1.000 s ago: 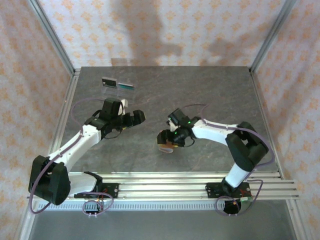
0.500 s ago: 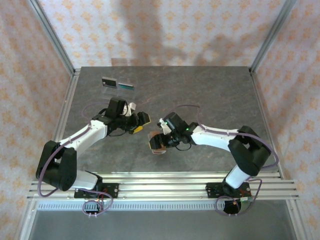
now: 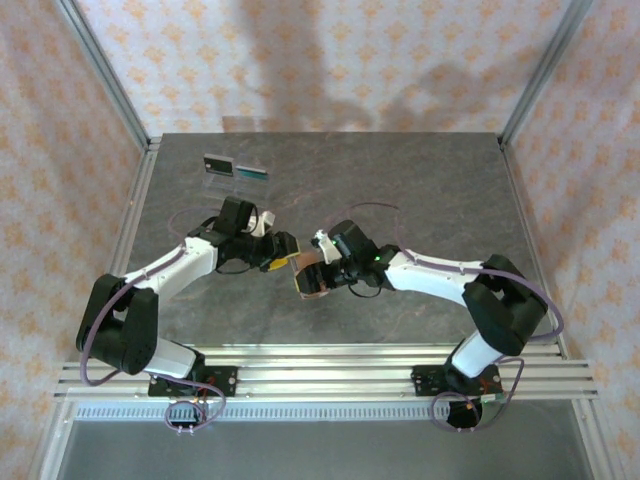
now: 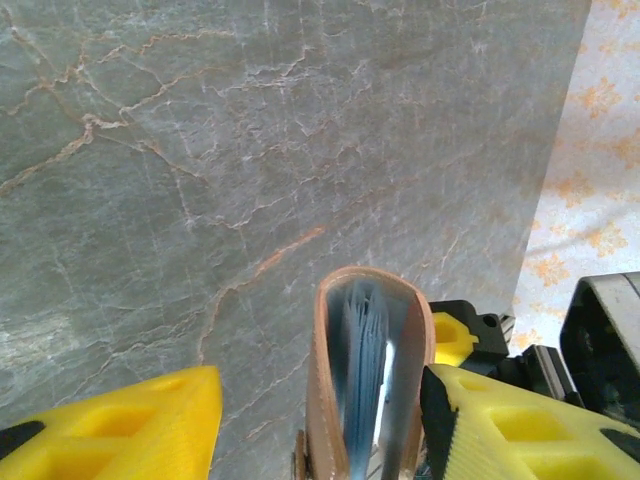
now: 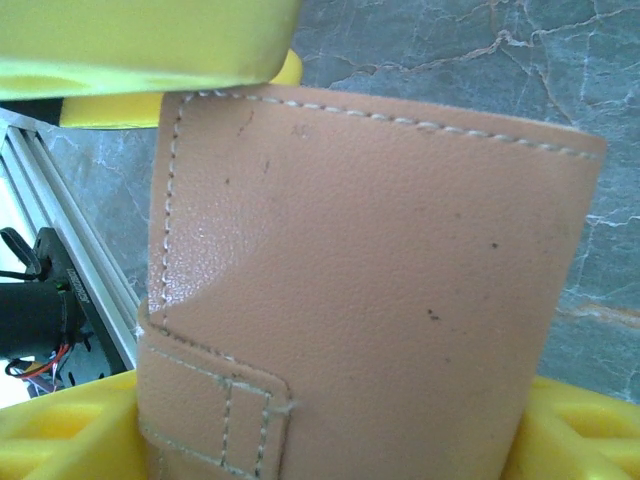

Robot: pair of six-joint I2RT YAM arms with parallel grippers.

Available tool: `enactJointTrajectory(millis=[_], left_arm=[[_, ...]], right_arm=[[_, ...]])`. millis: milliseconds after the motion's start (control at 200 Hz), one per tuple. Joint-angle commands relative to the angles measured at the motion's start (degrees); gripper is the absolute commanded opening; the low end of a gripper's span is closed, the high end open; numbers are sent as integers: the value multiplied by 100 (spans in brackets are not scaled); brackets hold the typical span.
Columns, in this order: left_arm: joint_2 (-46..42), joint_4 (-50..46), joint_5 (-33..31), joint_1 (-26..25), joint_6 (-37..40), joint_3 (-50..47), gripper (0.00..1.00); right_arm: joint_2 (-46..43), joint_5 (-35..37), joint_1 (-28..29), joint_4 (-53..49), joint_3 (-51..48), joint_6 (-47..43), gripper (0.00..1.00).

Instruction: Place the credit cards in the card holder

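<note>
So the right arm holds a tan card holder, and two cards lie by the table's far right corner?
No: the top view shows the black card and teal card by the far left corner. The right gripper does hold the card holder.

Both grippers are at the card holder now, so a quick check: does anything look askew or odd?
Nothing is spilled or damaged. One oddity: the card holder, gripped by the right gripper, sits off-centre in the left gripper, against one finger with a gap to the other. The black card and teal card lie flat at the table's far left.
</note>
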Motion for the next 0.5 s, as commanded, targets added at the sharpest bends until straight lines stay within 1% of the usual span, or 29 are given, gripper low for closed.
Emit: enactJointTrajectory(millis=[0,65,140,215,240,290,330,391,446,496], left_arm=[[148,334,176,-56,-243,-64,49],[206,661,268,-57,-489,-156,40],[265,1095,415,-57,-778,-264,35],[338,1426,539,-58,-1018,-337,28],[362,1450,555,-57,-1042,-338,24],[391,1321,515,-56,-975,-286,14],[413,1116,422,-56,-871,-210,8],[442,747,269,-56,-739,-69,4],[447,419,109,-56,-650,69,0],[420,172,-66,-56,-608,142,0]], right_arm=[[-92,97,26,258,112,-99,74],[-40,72,26,373,106,-34,74],[37,61,26,429,118,14,74],[80,114,26,545,99,52,74],[90,163,26,579,94,38,74],[117,291,25,623,88,-8,75],[138,434,25,592,107,-57,78],[135,686,26,564,99,-127,83],[71,946,25,499,46,-200,86],[-51,1196,26,388,-16,-273,88]])
